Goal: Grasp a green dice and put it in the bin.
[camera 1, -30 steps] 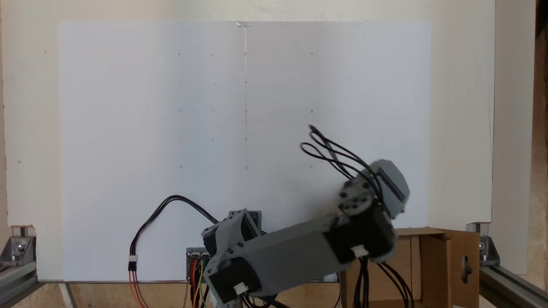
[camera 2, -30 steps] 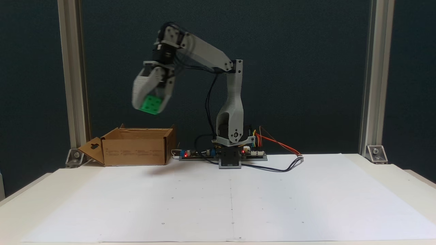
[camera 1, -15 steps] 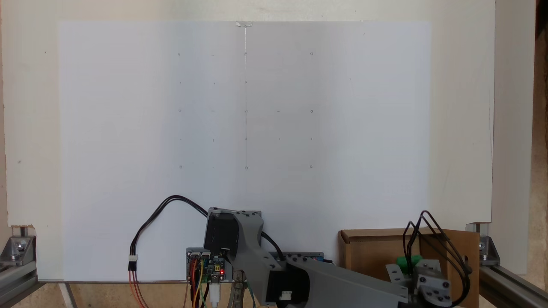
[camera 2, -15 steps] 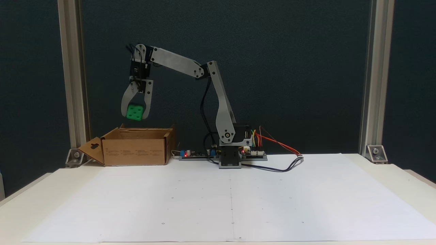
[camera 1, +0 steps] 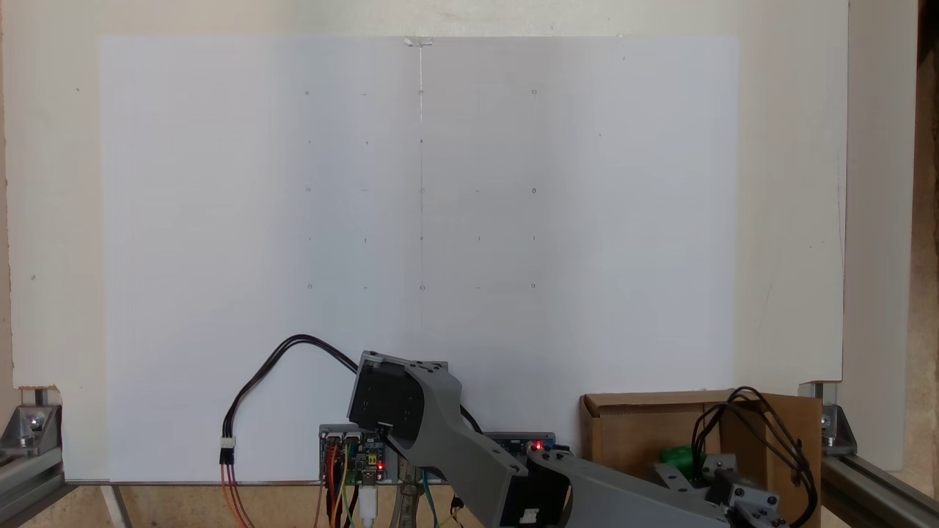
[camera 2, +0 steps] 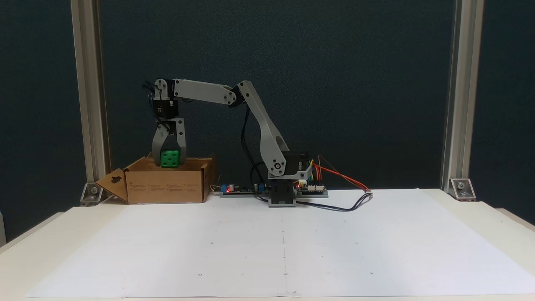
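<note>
Looking from the front, nearest is the white paper sheet (camera 2: 284,242) on the worktop (camera 2: 493,217), then my base. Behind it, at the left of this view, stands the brown corrugated cardboard box (camera 2: 167,184) with upright flaps. My gripper (camera 2: 169,161) hangs at the rim of the box, clenched on the small bright green plastic dice (camera 2: 169,159). From above, the dice (camera 1: 678,458) is over the box (camera 1: 623,425).

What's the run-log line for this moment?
hand: shut on small green plastic dice | position: at brown cardboard bin rim | release: not yet
</note>
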